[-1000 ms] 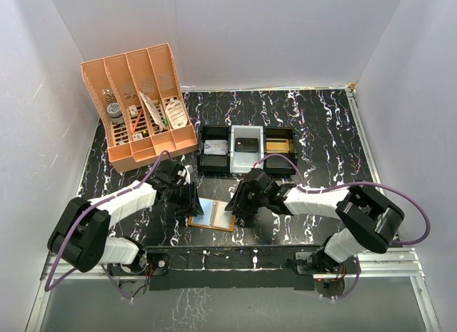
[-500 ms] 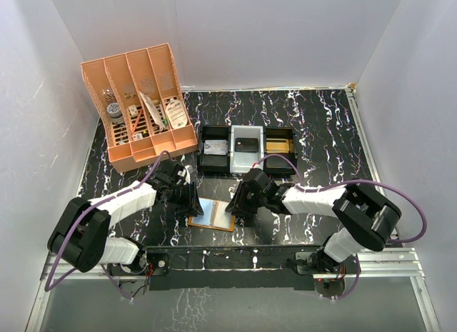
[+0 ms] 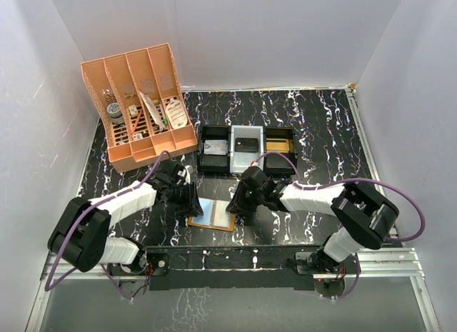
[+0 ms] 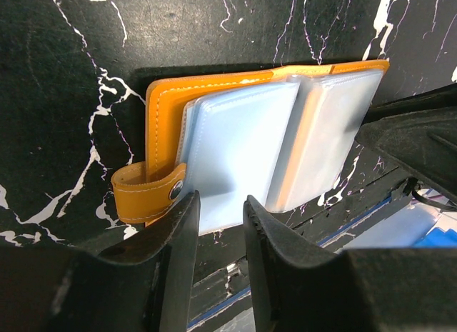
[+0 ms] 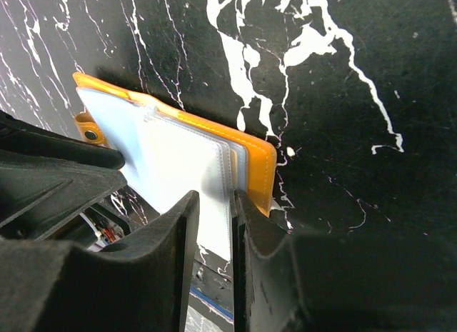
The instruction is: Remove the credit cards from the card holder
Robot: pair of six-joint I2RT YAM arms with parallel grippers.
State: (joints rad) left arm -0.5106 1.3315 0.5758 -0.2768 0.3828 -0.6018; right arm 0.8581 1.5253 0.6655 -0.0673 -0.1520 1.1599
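The card holder (image 3: pixel 213 218) lies open on the black marbled table between my two grippers, an orange wallet (image 4: pixel 163 107) with pale blue sleeves fanned out. My left gripper (image 3: pixel 192 203) sits at its left edge. In the left wrist view that gripper (image 4: pixel 219 203) has its jaws apart over the lower edge of a blue sleeve, by the snap strap (image 4: pixel 146 193), with table showing in the gap. My right gripper (image 3: pixel 235 205) is at the right edge. Its jaws (image 5: pixel 214 200) stand close together, and a pale blue-white sleeve (image 5: pixel 187 164) fills the narrow gap.
A large orange slotted desk organizer (image 3: pixel 139 107) stands at the back left. A row of three trays (image 3: pixel 246 166) sits just behind the wallet, holding a small black box (image 3: pixel 248 144) and a gold block (image 3: pixel 280 143). White walls close in on both sides.
My right gripper has stayed at the wallet's edge and its jaws have narrowed around the pale sleeve. The left gripper has barely moved.
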